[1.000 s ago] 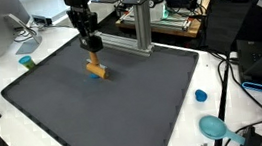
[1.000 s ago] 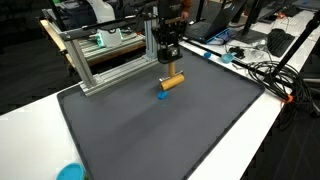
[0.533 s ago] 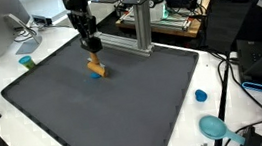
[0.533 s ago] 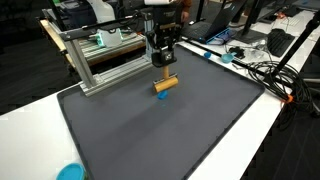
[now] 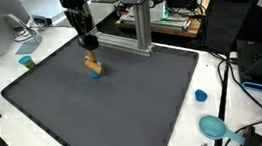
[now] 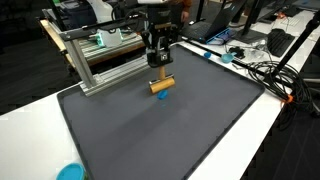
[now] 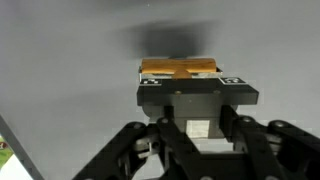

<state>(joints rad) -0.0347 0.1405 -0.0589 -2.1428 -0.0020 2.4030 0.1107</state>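
My gripper (image 5: 90,55) (image 6: 160,72) hangs over the far part of a dark grey mat (image 5: 116,115) (image 6: 170,135). It is shut on a small orange wooden roller (image 5: 92,64) (image 6: 160,86); a separate blue piece (image 5: 96,74) (image 6: 163,95) lies on the mat near it. In both exterior views the roller sits just under the black fingers, at or just above the mat; I cannot tell whether it touches. In the wrist view the wooden roller (image 7: 180,68) shows beyond the fingertips' black bar, and the gripper (image 7: 190,88) fills the lower half of that view.
An aluminium frame (image 5: 135,27) (image 6: 100,58) stands on the table right behind the gripper. A teal cup (image 5: 27,63), a blue cap (image 5: 201,96) and a teal scoop (image 5: 214,126) lie off the mat. Cables (image 6: 265,70) and monitors crowd the table edges.
The gripper has carried the wooden roller a short way leftward in both exterior views, closer to the aluminium frame. The jaws have stayed shut on it.
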